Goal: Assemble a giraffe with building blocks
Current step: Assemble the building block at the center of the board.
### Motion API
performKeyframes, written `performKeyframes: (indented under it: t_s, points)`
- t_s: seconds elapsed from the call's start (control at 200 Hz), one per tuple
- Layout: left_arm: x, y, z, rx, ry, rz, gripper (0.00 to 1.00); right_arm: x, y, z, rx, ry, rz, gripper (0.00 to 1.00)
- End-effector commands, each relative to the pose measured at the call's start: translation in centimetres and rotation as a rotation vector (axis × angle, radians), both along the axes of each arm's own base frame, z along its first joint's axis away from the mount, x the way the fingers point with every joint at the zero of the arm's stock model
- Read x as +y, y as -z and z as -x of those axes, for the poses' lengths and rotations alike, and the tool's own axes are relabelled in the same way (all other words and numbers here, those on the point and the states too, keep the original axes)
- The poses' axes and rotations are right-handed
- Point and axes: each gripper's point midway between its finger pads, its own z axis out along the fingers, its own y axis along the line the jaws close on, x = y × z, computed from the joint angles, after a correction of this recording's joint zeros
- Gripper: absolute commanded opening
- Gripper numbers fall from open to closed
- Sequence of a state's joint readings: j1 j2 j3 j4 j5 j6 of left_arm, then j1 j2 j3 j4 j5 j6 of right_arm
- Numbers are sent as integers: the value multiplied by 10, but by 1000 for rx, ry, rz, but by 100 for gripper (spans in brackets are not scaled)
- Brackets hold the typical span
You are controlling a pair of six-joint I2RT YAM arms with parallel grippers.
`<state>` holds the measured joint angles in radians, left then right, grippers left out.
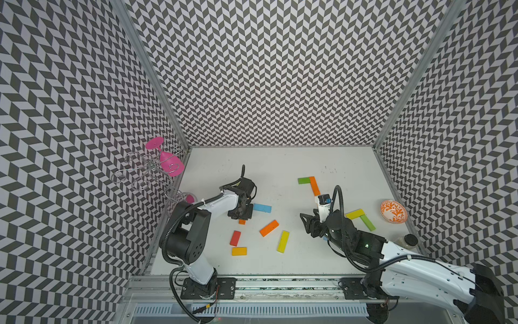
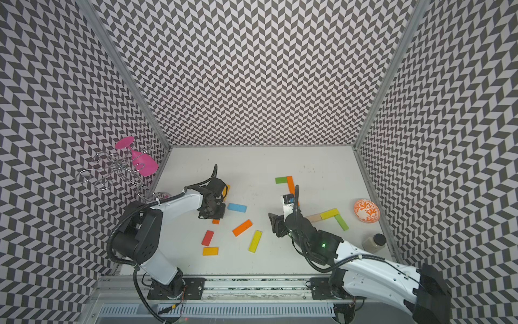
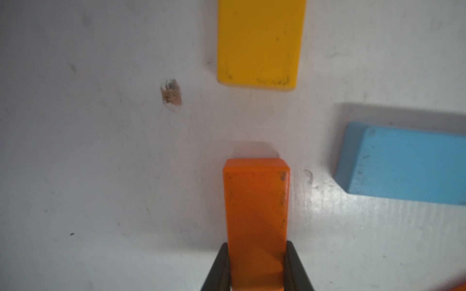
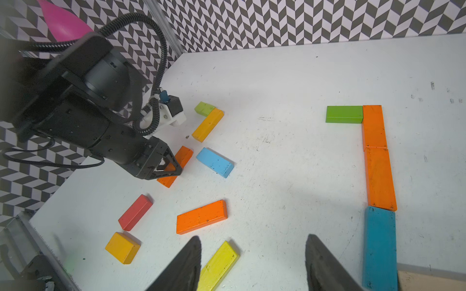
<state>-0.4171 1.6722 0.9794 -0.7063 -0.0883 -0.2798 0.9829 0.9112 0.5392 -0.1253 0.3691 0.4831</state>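
Presently the left gripper [image 3: 257, 244] pinches an orange block [image 3: 256, 201], and a careless swing risks striking the blue block [image 1: 262, 208] at three o'clock, while the right gripper [image 4: 254, 238] hangs spread and empty.

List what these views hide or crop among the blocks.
- Held orange block: left wrist view crops its near end; left gripper covers most of it in both top views.
- Teal block: right arm covers nearly all of it in both top views.
- Plain wood block: right wrist view crops it at the corner.
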Motion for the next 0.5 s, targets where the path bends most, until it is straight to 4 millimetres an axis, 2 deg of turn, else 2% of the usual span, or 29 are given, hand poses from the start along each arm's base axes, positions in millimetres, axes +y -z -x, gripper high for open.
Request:
performKeyframes:
  t_s: [0.0,0.1,0.165,0.496]
  points:
    - [-3,0,-4,7,30,13,15,7,-19,-6,-33,5,-63,64]
    - [-2,0,-7,4,30,10,23,8,-20,-6,-34,4,-66,64]
    - [-4,0,-9,2,34,13,25,8,-20,-6,-35,3,-66,64]
    - [7,-3,-19,-7,17,8,17,8,-20,-7,-36,3,-59,64]
